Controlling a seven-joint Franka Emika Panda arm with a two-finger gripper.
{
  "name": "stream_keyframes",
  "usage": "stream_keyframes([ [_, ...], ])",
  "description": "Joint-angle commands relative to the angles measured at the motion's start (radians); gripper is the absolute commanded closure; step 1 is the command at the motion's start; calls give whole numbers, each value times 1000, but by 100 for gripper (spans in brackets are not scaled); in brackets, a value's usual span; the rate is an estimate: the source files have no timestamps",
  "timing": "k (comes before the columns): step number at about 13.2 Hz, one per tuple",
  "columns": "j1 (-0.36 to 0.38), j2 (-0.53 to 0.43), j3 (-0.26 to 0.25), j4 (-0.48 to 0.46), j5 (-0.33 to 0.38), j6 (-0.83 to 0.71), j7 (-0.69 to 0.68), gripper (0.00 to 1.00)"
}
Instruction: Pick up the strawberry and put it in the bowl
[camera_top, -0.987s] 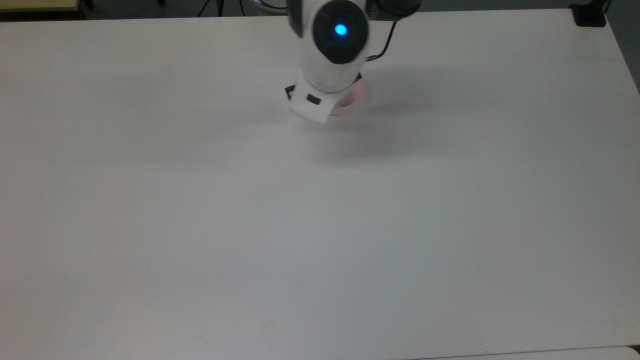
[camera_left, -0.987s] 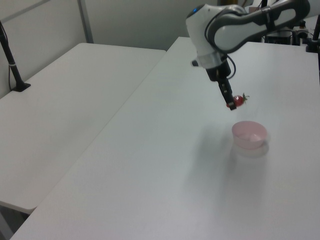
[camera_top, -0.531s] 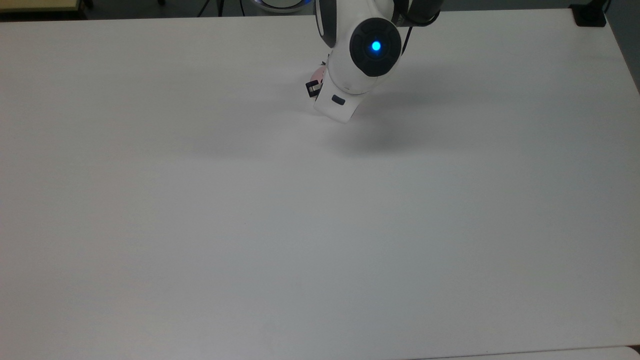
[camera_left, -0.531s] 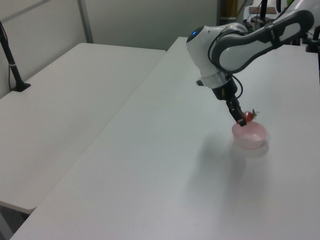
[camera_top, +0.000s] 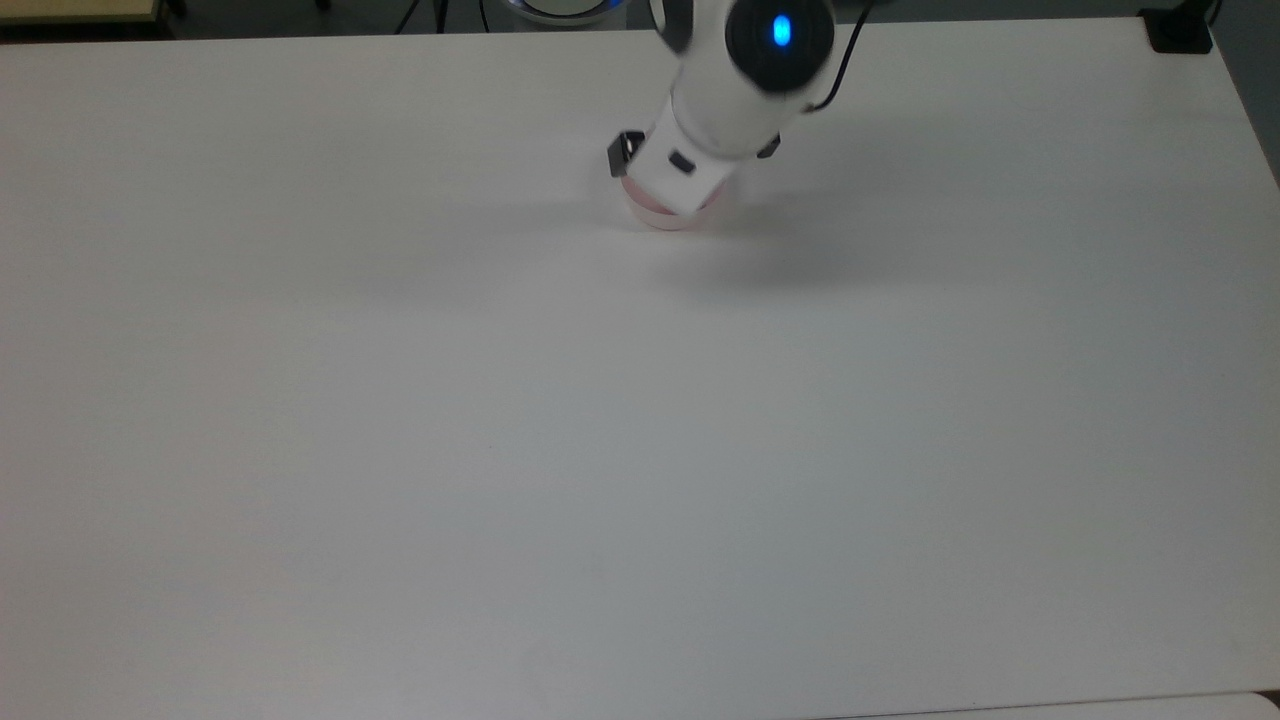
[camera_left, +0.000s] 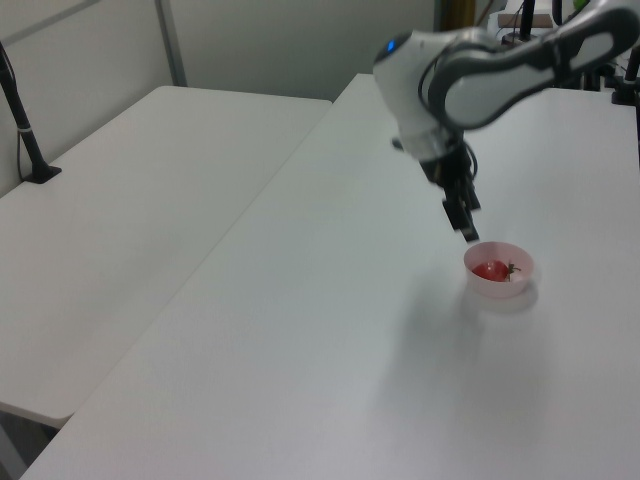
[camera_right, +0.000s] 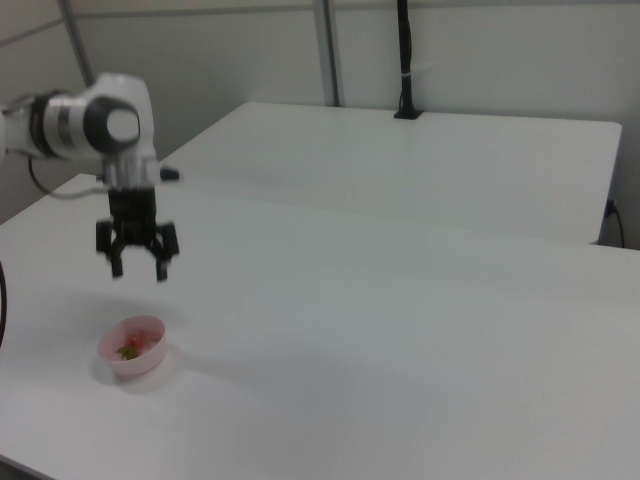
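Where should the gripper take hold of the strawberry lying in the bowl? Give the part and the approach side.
Judging from the pictures, grip the strawberry across its red body, coming straight down from above. It lies on its side inside the bowl, whose wall blocks any sideways approach, and the leafy cap at one end looks too thin to hold. The gripper already hangs open above the bowl.

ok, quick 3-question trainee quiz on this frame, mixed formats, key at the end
1. True or false: the strawberry lies inside the bowl.
2. The gripper is: A) shut on the strawberry, B) open and above the bowl, C) resting on the table.
3. Fill in: in the left view, the bowl stands toward the table's ____ side.

Key: 1. true. 2. B. 3. right.
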Motion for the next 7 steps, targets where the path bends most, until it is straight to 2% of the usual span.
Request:
stream_keyframes([
  [1,-46,-145,-23,43,-75,7,39,0],
  [5,-103,-248,-55,48,-92,2,63,0],
  [7,-131,-253,-59,50,-82,0,77,0],
])
